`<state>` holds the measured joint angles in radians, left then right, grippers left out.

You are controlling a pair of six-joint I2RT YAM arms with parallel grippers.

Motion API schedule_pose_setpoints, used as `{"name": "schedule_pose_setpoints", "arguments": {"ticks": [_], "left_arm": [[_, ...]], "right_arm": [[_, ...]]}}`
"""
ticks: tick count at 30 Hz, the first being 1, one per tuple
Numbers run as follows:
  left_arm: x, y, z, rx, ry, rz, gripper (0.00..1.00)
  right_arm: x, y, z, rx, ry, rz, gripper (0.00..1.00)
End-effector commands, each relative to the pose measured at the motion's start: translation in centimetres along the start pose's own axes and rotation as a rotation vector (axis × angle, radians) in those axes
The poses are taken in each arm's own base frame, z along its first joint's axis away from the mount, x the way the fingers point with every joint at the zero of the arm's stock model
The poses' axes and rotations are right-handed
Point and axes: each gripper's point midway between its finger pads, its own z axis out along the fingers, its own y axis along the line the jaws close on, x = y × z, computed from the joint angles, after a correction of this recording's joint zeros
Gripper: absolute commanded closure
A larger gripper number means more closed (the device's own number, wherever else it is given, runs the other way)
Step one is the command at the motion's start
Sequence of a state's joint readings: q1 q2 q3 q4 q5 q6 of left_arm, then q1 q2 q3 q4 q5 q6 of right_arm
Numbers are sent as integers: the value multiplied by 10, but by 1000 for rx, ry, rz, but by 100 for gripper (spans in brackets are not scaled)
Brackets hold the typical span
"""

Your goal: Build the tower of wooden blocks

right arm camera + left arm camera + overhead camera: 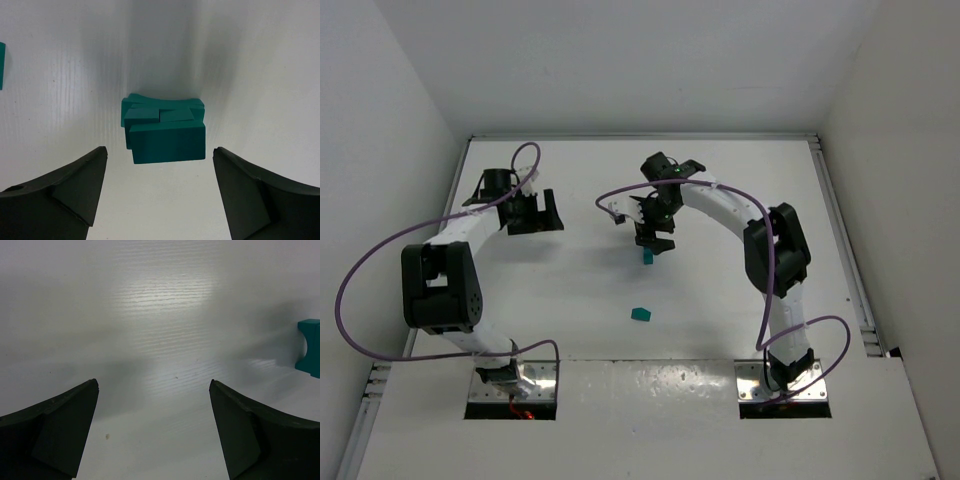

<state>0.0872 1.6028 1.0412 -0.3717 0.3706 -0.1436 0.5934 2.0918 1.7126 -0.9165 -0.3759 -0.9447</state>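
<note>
The tower is a short stack of teal-green wood blocks near the table's middle. In the right wrist view the tower shows from above, with a bar-shaped block on top. My right gripper is open and empty, and the stack lies just ahead of its fingertips without touching them. In the top view the right gripper hovers right behind the tower. One loose teal block lies nearer the arm bases. My left gripper is open and empty at the far left. In its wrist view the left gripper faces bare table, with a notched teal block at the right edge.
White walls close the table in at the back and on both sides. Purple cables loop off both arms. A teal block's edge shows at the left border of the right wrist view.
</note>
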Motion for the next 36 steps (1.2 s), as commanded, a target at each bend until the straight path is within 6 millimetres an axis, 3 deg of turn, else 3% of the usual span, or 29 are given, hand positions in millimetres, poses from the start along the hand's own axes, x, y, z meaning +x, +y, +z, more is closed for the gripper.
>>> {"name": "schedule_pose_setpoints", "arguments": {"ticks": [1,20,28,29,36], "left_arm": [[-21,-1,-3,13,-50,-5,1],[-21,-1,-3,13,-50,-5,1],[-24,-5,-4,36,-69,4,1],[-28,-6,-5,37,-78,8,1],[-26,-5,-3,36,-69,-5,1]], "right_arm": [[-16,-3,-9,27,-45,-19,14],[-22,-6,-6,30,-65,7,10],[-20,-7,-15,43,-74,15,5],[-20,-7,-18,47,-77,13,0],[-20,-8,-25,60,-84,24,0]]}}
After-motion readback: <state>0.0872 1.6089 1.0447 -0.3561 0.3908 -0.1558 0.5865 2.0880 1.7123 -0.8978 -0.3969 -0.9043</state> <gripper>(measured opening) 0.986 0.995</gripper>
